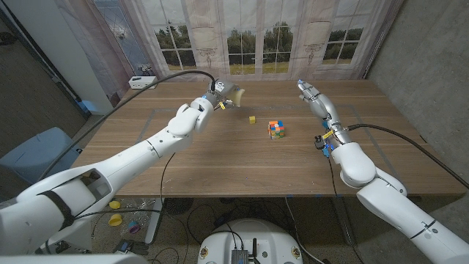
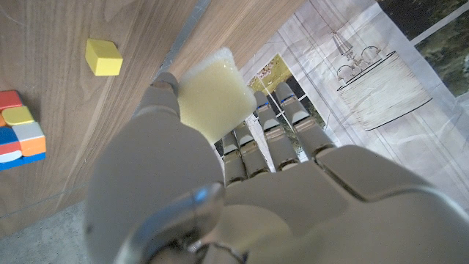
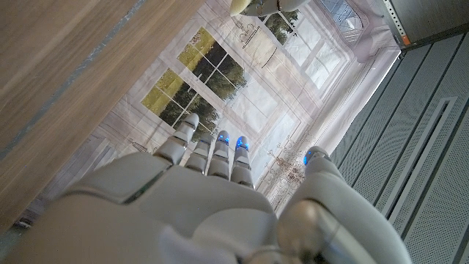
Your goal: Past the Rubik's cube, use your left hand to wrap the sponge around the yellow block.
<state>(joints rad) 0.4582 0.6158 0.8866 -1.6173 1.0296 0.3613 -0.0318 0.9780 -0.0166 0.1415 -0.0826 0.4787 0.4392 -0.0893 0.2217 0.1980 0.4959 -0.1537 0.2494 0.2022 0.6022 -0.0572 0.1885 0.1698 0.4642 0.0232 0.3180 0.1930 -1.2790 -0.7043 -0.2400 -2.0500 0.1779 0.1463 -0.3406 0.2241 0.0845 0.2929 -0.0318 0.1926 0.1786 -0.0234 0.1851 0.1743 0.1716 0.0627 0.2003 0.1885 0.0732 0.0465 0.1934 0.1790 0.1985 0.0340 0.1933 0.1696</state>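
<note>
left hand (image 1: 220, 94) grips sponge (image 2: 211, 97), partly hidden.

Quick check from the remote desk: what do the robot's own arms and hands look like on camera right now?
Both arms are glossy white with rounded shells and dark seams at the joints. A black cable loops along each forearm. The left hand and right hand are light grey, with blue lights at the right hand's fingertips.

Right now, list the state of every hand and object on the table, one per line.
left hand: raised, holding the sponge
sponge: held above the table
yellow block: bare on the table
Rubik's cube: scrambled, on the table
right hand: empty, fingers extended
</note>
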